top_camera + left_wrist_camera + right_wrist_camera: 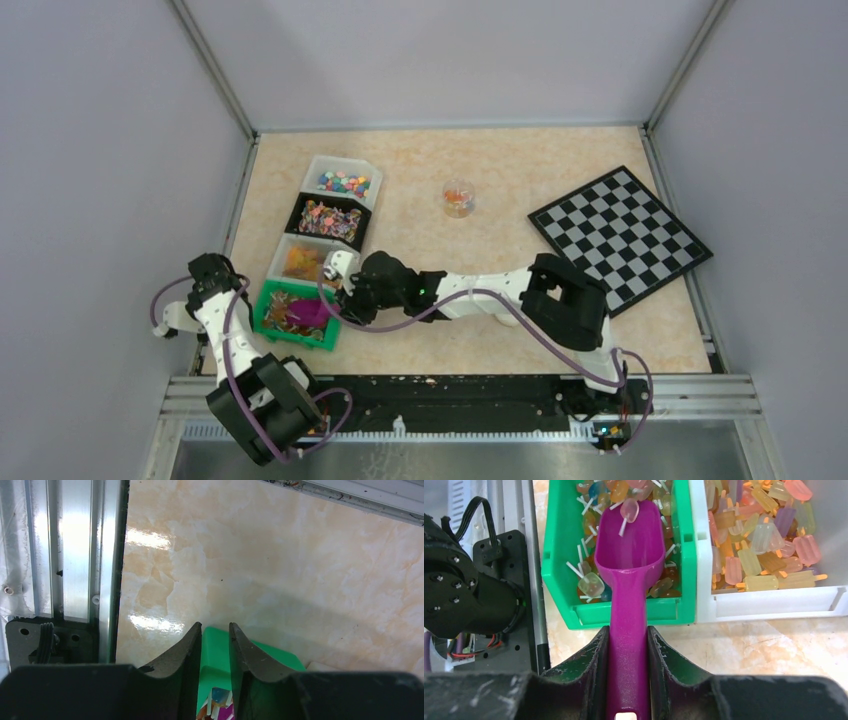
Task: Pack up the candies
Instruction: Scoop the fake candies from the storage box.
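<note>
My right gripper (628,632) clamps scoop (629,555); right wrist alone shows candy (629,510) in its bowl; my left gripper (215,627) narrow, empty

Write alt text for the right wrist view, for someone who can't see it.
The right gripper is shut on the handle of a magenta scoop, whose bowl reaches into a green bin of translucent stick candies, one lying in the scoop near its tip. Toward the picture's right edge, a white bin holds popsicle-shaped candies.
</note>
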Robot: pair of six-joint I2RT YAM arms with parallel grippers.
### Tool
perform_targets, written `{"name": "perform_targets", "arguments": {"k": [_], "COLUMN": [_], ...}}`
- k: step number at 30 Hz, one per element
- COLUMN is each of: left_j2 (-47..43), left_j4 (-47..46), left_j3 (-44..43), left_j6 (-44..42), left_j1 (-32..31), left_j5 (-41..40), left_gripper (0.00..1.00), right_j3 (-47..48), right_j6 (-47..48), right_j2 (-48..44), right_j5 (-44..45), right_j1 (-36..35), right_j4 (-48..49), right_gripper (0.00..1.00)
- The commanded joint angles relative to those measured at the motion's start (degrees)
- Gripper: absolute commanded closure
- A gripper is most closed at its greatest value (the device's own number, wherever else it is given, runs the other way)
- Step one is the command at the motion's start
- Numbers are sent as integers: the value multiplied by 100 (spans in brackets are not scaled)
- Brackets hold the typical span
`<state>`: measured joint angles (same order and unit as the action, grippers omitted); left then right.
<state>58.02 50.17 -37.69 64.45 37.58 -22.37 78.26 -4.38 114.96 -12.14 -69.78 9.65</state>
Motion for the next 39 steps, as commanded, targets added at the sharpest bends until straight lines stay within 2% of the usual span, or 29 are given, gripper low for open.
{"name": "perform_targets", "arguments": {"k": [1,16,39], "left_j2": [-68,-93,-181], "left_j4": [35,14,-30], "left_j3": [96,140,161], "left_j6": [16,33,15], "left_j1": [21,21,21], "left_j5": [147,209,172], "left_gripper": [69,69,70], "right_j3": [-425,-1025,-884], "right_j6": [228,360,176], "right_j2": [-159,68,534], "right_j5": [-227,-403,-745], "right_j1": [-141,-141,-141], "right_j4": [1320,2736,3710], "right_gripper": [100,100,100]}}
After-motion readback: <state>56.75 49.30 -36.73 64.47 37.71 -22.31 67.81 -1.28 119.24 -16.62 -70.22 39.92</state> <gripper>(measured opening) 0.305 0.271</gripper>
